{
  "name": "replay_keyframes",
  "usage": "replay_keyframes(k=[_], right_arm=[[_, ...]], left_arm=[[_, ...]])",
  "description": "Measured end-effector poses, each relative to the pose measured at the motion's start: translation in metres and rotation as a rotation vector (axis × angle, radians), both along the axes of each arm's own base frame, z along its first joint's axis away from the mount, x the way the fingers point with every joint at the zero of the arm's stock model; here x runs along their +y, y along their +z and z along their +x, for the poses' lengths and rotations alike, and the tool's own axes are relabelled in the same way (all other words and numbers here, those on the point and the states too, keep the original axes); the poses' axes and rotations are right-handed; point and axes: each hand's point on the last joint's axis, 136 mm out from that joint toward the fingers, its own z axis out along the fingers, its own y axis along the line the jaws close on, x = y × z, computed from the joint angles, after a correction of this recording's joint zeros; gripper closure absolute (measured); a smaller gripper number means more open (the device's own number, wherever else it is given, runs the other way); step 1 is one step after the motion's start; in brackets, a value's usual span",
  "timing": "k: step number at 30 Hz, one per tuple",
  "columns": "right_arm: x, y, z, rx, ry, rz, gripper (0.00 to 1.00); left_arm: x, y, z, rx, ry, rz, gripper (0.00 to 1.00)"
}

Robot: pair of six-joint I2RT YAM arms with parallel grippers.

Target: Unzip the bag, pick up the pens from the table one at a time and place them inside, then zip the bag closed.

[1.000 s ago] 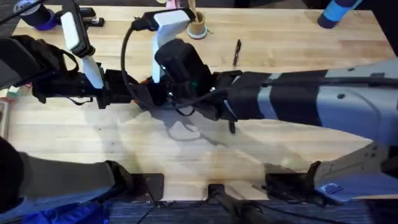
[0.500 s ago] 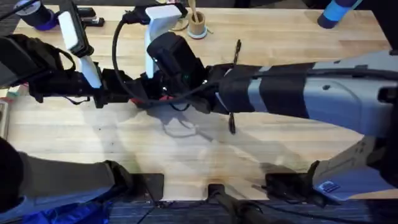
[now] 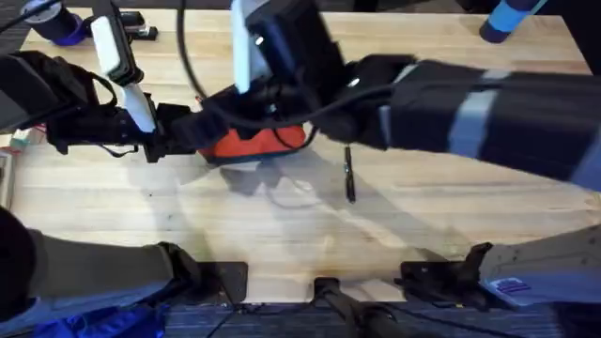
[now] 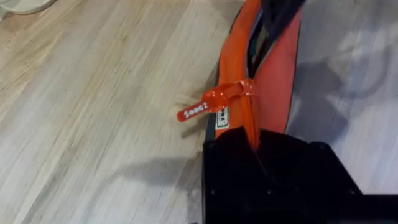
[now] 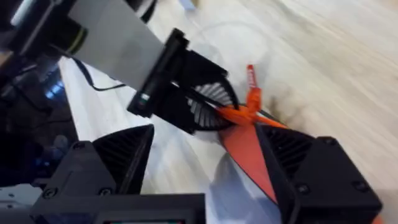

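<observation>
The orange bag [image 3: 258,143] lies on the table [image 3: 122,202] left of centre, its zip parted into a dark slit [image 4: 256,46]. My left gripper [image 3: 207,136] is shut on the bag's left end, right beside the orange pull tab [image 4: 208,106]. In the left wrist view the left gripper [image 4: 252,134] pinches the orange fabric. My right arm [image 3: 423,103] looms large above the bag. The right gripper [image 5: 205,165] hangs open over the pouch's left end [image 5: 249,140], touching nothing. One dark pen [image 3: 348,174] lies on the wood just right of the bag.
A purple-blue object [image 3: 56,26] and a black item [image 3: 139,30] sit at the back left, with a blue object [image 3: 507,19] at the back right. Bare wood stretches across the table's front half.
My right arm has lifted up and back off the bag toward the camera, uncovering the orange pouch. The left gripper keeps the same hold. The near pen has not moved.
</observation>
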Motion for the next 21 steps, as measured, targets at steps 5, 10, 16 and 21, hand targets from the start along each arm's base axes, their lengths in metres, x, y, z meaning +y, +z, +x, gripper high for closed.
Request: replay_keyframes(k=[5,10,16,21], right_arm=[[-0.033,0.002,0.012,-0.019,-0.056,-0.086,0.006],[-0.057,0.002,0.018,-0.070,-0.101,-0.180,0.005],[-0.072,-0.004,0.018,-0.092,-0.114,-0.255,0.005],[-0.075,-0.008,0.017,-0.087,-0.111,-0.278,0.005]], left_arm=[[0.000,0.000,0.000,0.000,0.000,0.000,0.957],[0.000,0.000,0.000,0.000,0.000,0.000,0.957],[-0.006,0.003,0.000,-0.004,-0.009,-0.022,0.159],[-0.007,0.004,0.001,-0.005,-0.008,-0.030,0.008]])
